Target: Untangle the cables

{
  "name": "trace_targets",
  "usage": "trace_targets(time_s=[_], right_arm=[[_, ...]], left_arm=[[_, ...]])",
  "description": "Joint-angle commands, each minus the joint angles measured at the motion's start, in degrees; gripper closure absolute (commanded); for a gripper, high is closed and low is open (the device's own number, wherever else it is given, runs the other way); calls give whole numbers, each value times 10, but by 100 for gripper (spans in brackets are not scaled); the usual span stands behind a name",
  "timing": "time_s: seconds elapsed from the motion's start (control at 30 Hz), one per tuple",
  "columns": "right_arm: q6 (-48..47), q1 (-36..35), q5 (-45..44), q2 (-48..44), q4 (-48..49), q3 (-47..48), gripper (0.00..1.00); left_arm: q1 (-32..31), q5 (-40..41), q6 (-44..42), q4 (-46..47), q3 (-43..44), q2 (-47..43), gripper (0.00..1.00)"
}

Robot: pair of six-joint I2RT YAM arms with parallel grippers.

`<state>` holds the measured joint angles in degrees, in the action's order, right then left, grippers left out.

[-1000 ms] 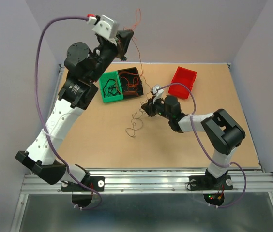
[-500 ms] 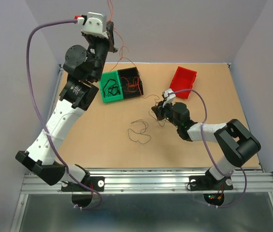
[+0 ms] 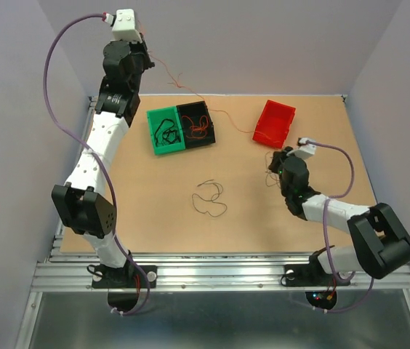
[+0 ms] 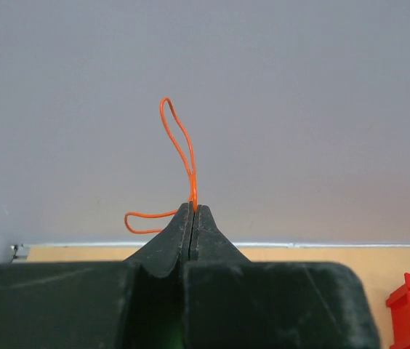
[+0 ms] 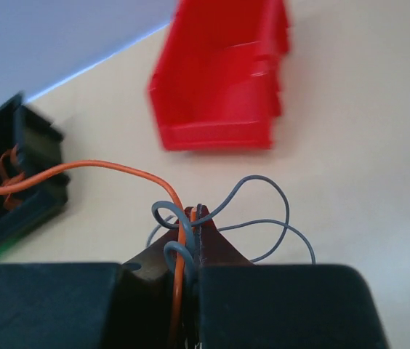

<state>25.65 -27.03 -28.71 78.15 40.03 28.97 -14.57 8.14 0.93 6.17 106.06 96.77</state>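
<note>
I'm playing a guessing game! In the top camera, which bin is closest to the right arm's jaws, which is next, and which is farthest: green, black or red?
1. Red bin, just beyond the right arm's jaws, on the right side of the table.
2. Black bin, farther left, near the back middle.
3. Green bin, touching the black bin's left side.

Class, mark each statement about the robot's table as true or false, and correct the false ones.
1. The left tool is shut on an orange wire. True.
2. The right tool is open and holds nothing. False: it is shut on the orange wire and a grey wire.
3. The green bin holds black wires. True.
4. The loose dark wire lies inside the red bin. False: it lies on the open table.
</note>
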Motion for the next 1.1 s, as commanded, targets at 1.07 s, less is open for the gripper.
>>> trace_targets(time_s=[1.07], right_arm=[[44, 61, 17, -118, 69, -105, 99]], left_arm=[[-65, -129, -7, 46, -116, 213, 100]])
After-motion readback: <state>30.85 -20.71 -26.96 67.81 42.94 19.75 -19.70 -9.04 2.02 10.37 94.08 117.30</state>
